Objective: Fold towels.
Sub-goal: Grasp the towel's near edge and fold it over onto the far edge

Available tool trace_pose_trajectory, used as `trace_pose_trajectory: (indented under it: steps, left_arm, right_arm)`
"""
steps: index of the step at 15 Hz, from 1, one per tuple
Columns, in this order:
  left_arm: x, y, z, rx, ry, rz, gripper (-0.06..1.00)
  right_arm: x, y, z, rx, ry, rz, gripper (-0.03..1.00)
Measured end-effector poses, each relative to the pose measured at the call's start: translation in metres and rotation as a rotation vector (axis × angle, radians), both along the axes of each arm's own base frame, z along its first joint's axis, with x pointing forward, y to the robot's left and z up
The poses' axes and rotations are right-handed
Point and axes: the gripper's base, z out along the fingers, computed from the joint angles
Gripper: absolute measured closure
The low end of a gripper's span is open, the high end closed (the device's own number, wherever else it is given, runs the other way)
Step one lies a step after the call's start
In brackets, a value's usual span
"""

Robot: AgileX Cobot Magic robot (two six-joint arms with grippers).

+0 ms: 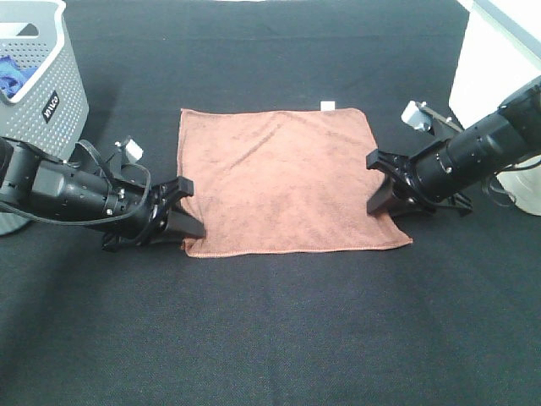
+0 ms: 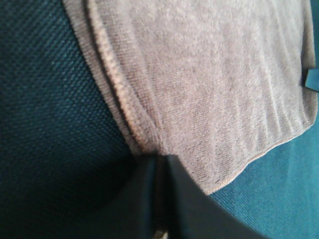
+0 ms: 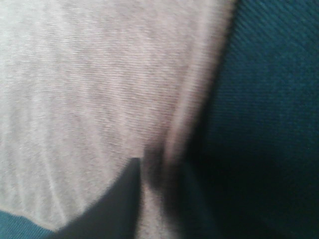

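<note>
Towel (image 1: pixel 287 182) spread on table (image 1: pixel 270 338), blue cloth (image 1: pixel 7 78) in basket (image 1: pixel 63 93)

text: none legible | grey basket (image 1: pixel 63 93) — black label (image 1: pixel 51 107), lettering unreadable

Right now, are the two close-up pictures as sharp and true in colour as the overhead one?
No. Exterior high view: sharp and evenly lit; the reddish-brown square microfibre towel shows true colour on the black fabric tabletop. Left wrist view: towel washed greyish, tabletop tinted teal, left gripper's fingers dark and unfocused. Right wrist view: blurriest, the weave smeared, the hem a soft streak.
</note>
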Motion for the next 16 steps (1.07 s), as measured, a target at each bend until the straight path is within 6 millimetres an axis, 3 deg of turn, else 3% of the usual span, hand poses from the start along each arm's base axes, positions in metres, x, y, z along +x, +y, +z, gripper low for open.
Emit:
trace_pose_trajectory:
  steps: [1, 2, 5, 10, 16]
  left_arm:
    - [0.000, 0.000, 0.000, 0.001, 0.000, -0.003, 0.93]
    - [0.000, 0.002, 0.001, -0.002, 0.009, -0.005, 0.94]
    - [-0.001, 0.010, 0.005, -0.002, 0.036, -0.013, 0.94]
    - [-0.016, 0.016, 0.035, 0.048, 0.115, -0.124, 0.94]
    - [-0.065, 0.023, 0.041, 0.066, 0.213, -0.177, 0.94]
  right_arm:
    - [0.000, 0.000, -0.001, 0.000, 0.006, -0.012, 0.91]
    - [-0.001, 0.000, -0.001, 0.009, 0.021, -0.029, 0.97]
    - [-0.004, 0.002, 0.000, 0.027, 0.048, -0.018, 0.97]
    - [-0.023, 0.005, 0.021, 0.027, 0.136, 0.045, 0.97]
    - [-0.069, 0.001, 0.021, -0.006, 0.238, 0.059, 0.97]
